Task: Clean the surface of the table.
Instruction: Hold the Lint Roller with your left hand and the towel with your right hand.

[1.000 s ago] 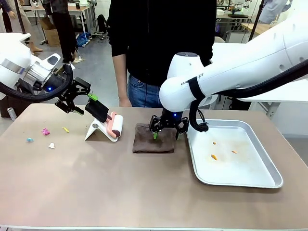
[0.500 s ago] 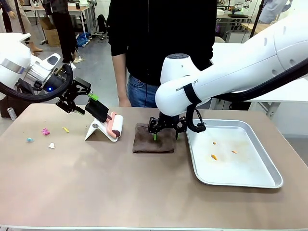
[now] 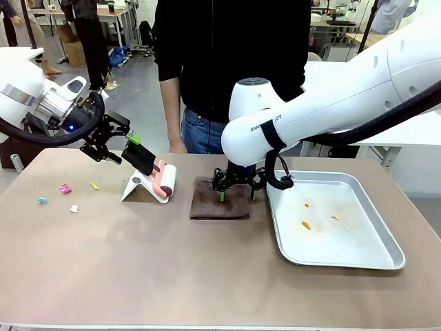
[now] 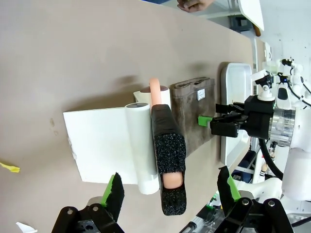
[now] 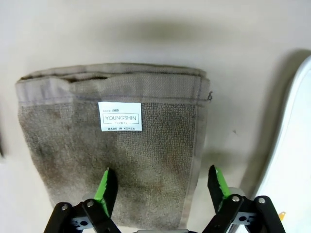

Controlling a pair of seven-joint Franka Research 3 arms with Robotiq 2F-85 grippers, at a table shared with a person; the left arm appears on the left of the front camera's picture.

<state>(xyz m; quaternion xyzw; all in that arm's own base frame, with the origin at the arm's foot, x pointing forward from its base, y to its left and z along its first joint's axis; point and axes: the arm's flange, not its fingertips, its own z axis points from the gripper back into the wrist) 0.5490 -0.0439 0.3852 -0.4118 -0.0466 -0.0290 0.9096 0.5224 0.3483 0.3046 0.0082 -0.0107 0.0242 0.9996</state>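
table [image 3: 172,269] spans the front view, person standing at its 12 o'clock. right gripper [image 3: 237,194] is down on the brown towel [image 3: 219,208] mid-table, fingers spread apart, nothing pinched. left gripper [image 3: 121,147] is wide open and empty, above the lint roller [image 3: 164,181] at the towel's 9 o'clock. metal tray [image 3: 344,241] at 3 o'clock.

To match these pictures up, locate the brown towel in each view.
Front view: brown towel at centre, left of the metal tray.
Left wrist view: towel upper centre-right, left of tray.
Right wrist view: towel centre, tray at right edge.
Shared landmark: the tray.
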